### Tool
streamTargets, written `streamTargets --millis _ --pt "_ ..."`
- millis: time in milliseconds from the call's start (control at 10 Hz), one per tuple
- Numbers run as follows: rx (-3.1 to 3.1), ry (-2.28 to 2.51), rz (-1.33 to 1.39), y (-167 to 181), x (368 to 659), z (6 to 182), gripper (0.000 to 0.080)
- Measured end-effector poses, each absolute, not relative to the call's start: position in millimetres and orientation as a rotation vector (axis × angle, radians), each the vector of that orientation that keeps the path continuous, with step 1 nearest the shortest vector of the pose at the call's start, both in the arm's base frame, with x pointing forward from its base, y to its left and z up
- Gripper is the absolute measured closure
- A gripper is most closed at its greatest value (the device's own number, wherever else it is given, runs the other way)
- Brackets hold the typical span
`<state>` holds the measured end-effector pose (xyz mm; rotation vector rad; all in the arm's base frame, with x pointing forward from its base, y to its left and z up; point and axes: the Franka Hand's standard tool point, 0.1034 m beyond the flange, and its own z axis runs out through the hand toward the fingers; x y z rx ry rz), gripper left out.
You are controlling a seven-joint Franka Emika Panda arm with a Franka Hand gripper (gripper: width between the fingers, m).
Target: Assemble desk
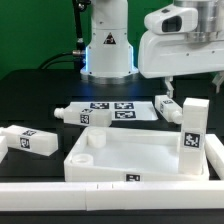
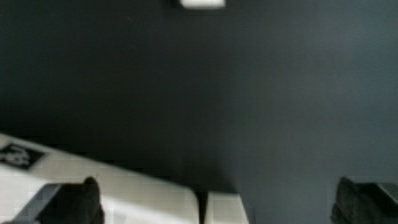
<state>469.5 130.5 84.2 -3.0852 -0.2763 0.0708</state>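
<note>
The white desk top (image 1: 140, 158), a rimmed tray with round corner sockets, lies at the front middle. One tagged leg (image 1: 195, 126) stands upright at its right corner. Three more legs lie loose: one at the exterior view's left (image 1: 28, 140), one behind the top (image 1: 75, 114), one at the back right (image 1: 168, 103). My gripper (image 1: 192, 78) hangs open and empty behind the upright leg. In the wrist view the gripper (image 2: 222, 205) is open with dark fingers (image 2: 71, 205) at both sides, over the dark table. A white tagged part (image 2: 71, 175) lies beneath; which part it is I cannot tell.
The marker board (image 1: 115, 110) lies flat behind the desk top. The white robot base (image 1: 107, 45) with a blue light stands at the back. A white rail (image 1: 60, 195) runs along the front edge. A small white object (image 2: 201, 3) shows in the wrist view.
</note>
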Motion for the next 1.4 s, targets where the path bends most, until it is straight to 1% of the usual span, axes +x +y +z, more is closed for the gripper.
streamTargets --millis 300,400,600,700,900,1100,1200,1400 --pt "-3.086 -0.246 0.077 128 468 82.7 0.0150" --pt "-3.090 -0.166 0.113 122 456 75.8 0.0150" --pt "-3.097 -0.103 0.278 120 417 49.5 0.0150" --pt "-3.117 -0.097 0.237 126 410 37.2 0.0150" --pt "-3.113 -0.090 0.244 124 412 39.6 0.0150" --pt "-3.114 -0.084 0.250 123 410 37.9 0.0150" --pt "-3.118 -0.040 0.259 122 401 32.1 0.0150" --pt "-3.135 -0.033 0.263 121 367 14.8 0.0150"
